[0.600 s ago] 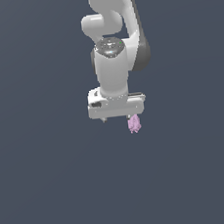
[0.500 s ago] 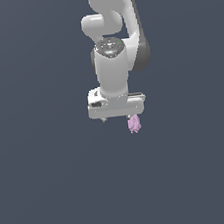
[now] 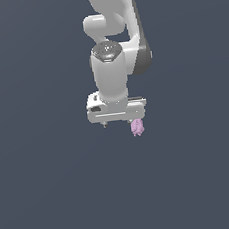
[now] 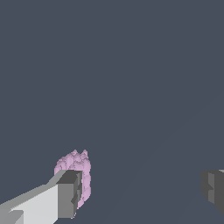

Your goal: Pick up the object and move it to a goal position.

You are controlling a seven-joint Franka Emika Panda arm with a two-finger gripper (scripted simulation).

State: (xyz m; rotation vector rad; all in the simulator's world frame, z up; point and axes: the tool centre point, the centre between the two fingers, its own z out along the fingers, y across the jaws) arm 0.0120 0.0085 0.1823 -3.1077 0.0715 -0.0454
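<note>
In the exterior view the white arm points straight down, and my gripper [image 3: 120, 123] hovers over the flat dark grey ground. The object [image 3: 137, 127], a small pale pink-lilac lumpy cluster, shows just below the hand's end on the exterior view's right. In the wrist view the gripper [image 4: 140, 189] is open, its two grey fingertips far apart. The object [image 4: 78, 171] sits against the outer side of one fingertip [image 4: 69, 193], not in the gap between them. Whether it touches that finger I cannot tell.
Plain dark grey ground [image 3: 55, 193] fills both views. No other object, container or edge shows.
</note>
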